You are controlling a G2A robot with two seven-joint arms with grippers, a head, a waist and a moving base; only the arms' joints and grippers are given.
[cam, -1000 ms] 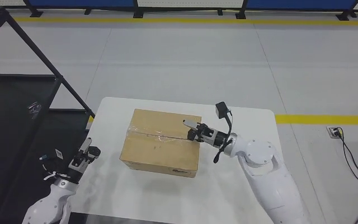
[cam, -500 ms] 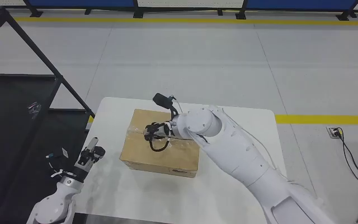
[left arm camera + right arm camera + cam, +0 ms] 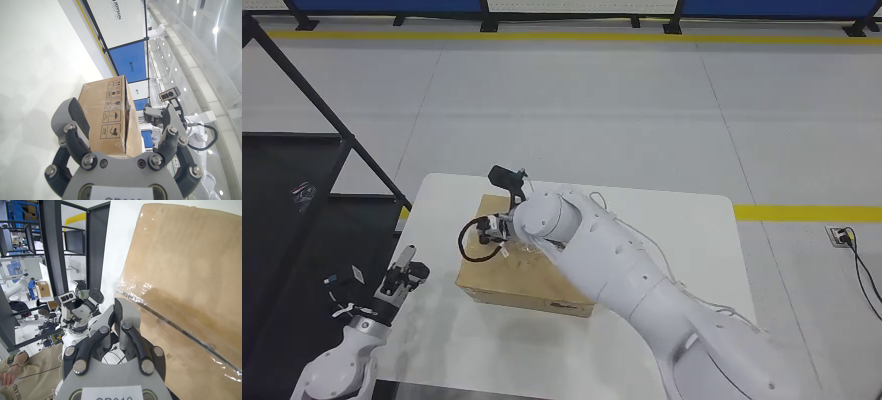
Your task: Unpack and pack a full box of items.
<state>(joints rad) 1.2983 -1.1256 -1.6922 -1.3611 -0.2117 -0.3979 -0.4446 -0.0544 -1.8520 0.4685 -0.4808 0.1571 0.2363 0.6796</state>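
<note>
The box (image 3: 527, 282) is matt brown cardboard, its seam sealed with glossy, wrinkled clear tape (image 3: 136, 291). The worktop (image 3: 682, 220) is smooth white. The pads (image 3: 78, 115) of the left claw (image 3: 122, 115) look matt black.

Pale grey floor (image 3: 572, 110), yellow lines (image 3: 807, 212), blue panels (image 3: 382, 5) at the far edge, black frame (image 3: 317, 100) beside the white table (image 3: 692, 215).

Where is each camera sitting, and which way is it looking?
Top view: above the arms, looking down at the table and box; left gripper beside the box, right gripper at its edge.
Left wrist view: on the left wrist, facing the box's end panel; its open left gripper frames it.
Right wrist view: on the right wrist, facing along the box's taped top; its shut right gripper shows.
Shared: both wrist views see the box and the other arm's gripper farther off.
</note>
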